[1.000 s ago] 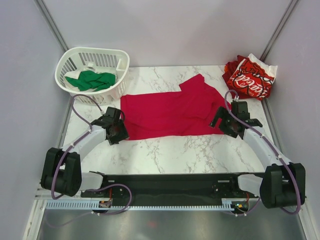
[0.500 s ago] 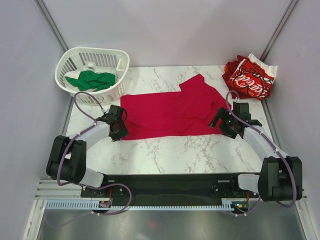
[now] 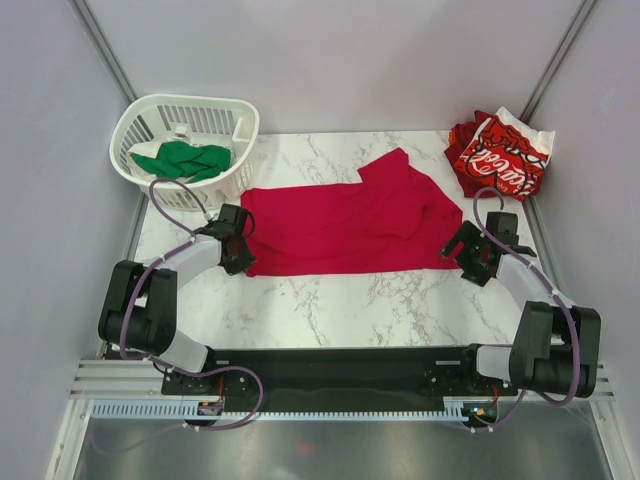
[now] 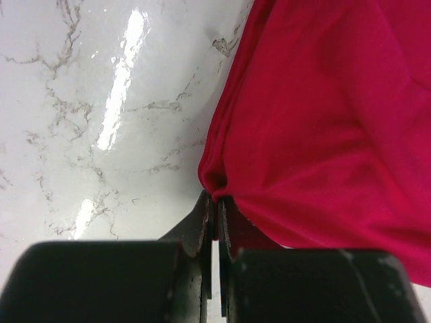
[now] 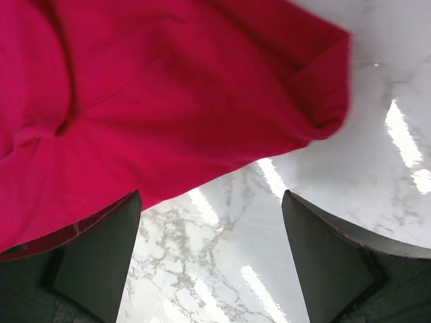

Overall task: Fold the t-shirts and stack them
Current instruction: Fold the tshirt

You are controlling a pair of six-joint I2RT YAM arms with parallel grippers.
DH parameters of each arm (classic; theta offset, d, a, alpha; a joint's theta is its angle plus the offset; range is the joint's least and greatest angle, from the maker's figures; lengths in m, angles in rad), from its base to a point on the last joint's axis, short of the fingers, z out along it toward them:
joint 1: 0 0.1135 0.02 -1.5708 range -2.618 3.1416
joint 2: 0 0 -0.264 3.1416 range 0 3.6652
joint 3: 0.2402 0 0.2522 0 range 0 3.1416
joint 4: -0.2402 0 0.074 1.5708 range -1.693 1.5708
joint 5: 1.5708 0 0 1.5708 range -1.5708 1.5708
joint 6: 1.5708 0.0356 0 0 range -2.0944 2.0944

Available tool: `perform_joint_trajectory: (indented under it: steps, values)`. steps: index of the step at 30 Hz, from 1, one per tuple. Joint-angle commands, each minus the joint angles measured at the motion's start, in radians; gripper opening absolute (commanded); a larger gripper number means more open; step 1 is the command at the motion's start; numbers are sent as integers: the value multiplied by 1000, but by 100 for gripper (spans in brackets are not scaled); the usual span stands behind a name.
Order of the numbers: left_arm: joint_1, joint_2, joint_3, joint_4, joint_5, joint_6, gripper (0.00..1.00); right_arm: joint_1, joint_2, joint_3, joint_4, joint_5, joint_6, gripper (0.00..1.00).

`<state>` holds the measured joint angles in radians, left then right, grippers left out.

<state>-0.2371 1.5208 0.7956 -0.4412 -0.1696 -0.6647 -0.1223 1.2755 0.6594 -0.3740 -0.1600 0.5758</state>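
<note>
A plain crimson-red t-shirt [image 3: 345, 225] lies spread flat across the middle of the marble table. My left gripper [image 3: 242, 256] is at the shirt's near left corner. In the left wrist view that gripper [image 4: 215, 202] is shut, with a small fold of the red cloth [image 4: 323, 121] pinched between its tips. My right gripper [image 3: 472, 252] sits low at the shirt's near right edge. In the right wrist view it [image 5: 212, 198] stands wide open over bare marble, with the red hem [image 5: 168, 101] just ahead of it. A red-and-white lettered tee [image 3: 500, 155] lies folded at the back right. A green tee [image 3: 180, 160] lies crumpled in the basket.
A white slatted basket [image 3: 185, 103] stands at the back left corner. Grey walls close in the table at the back and on both sides. The arms' black base bar [image 3: 340, 365] runs along the near edge.
My left gripper moved up to the shirt's left corner and shut on the cloth. My right gripper shifted to the right along the shirt's near edge and stayed open.
</note>
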Motion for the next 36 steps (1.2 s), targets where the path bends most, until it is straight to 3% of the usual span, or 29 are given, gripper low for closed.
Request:
perform_joint_trajectory:
  steps: [1, 10, 13, 17, 24, 25, 26, 28, 29, 36]
  values:
    - [7, 18, -21, 55, -13, 2, 2, -77, 25, -6, 33, 5, 25, 93]
    - [7, 47, -4, 55, 7, 14, 2, -151, 70, -3, 79, 68, 45, 82]
    - [7, 50, -4, 56, 8, 16, 2, -152, 108, -14, 125, 86, 68, 74]
    - [7, 44, -7, 56, 5, 13, 2, -154, 140, -24, 170, 126, 79, 55]
    - [5, 30, -10, 55, 1, 13, 2, -160, 189, 2, 201, 154, 85, 53]
    - [7, 27, -12, 55, 1, 14, 2, -158, 193, 0, 202, 154, 93, 48]
    - [7, 24, -10, 55, -1, 16, 2, -160, 196, -1, 204, 154, 93, 30]
    - [4, -16, -27, 49, 8, 11, 2, -158, 179, -9, 198, 137, 90, 15]
    - [4, -43, -39, 44, 33, 2, 2, -160, 165, -12, 190, 134, 88, 2]
    - [-4, -361, -165, -66, 114, -73, 2, -187, -31, 5, -26, 154, 73, 0]
